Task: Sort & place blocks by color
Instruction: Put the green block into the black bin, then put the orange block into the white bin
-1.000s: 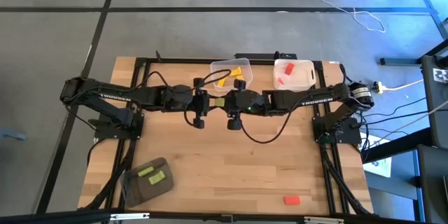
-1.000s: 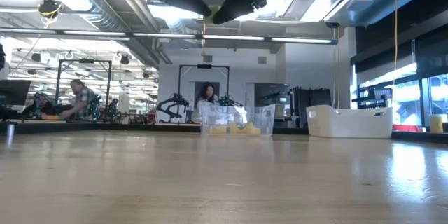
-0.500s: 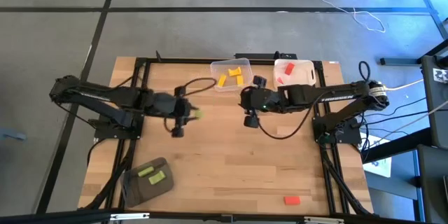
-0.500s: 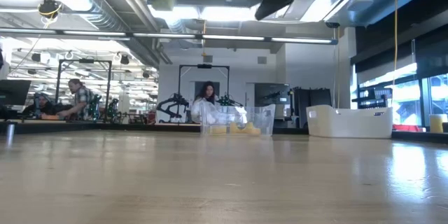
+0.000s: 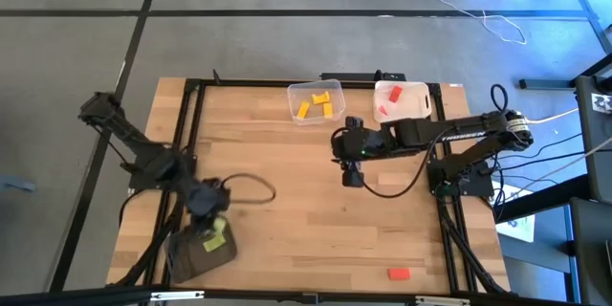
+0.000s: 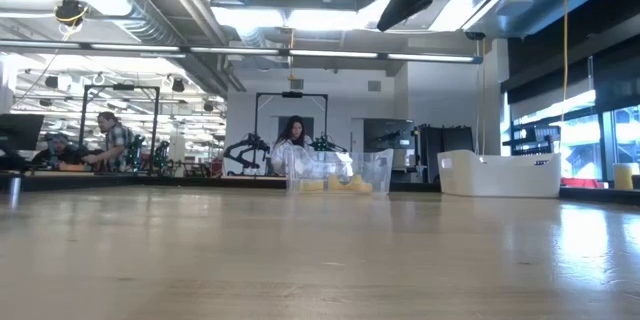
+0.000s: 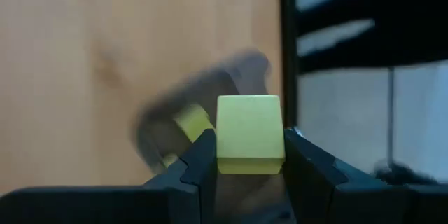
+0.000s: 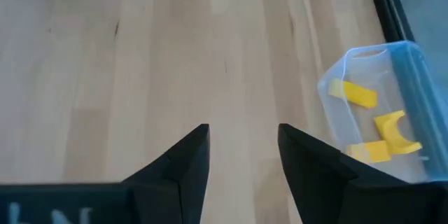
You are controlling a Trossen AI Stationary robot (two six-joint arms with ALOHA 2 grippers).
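From above, the left gripper (image 5: 212,225) hangs over the dark grey tray (image 5: 182,258) at the table's near left corner, where light green blocks (image 5: 214,243) lie. The left wrist view shows what it carries: a light green block (image 7: 250,134) pinched between its two fingers (image 7: 203,161), with the blurred tray and another green piece below.

The right gripper (image 5: 352,174) hovers over bare wood near the table's middle. Its own wrist view shows the jaws spread with nothing between them, and beyond them the clear bin (image 8: 392,105) with yellow blocks (image 8: 353,93) inside.

The overhead view alone shows the white bin (image 5: 413,105) holding red blocks (image 5: 392,95) beside the clear one, and a lone red block (image 5: 399,273) on the table near its front right edge.

The low view shows both bins far across the table and people in the room behind.
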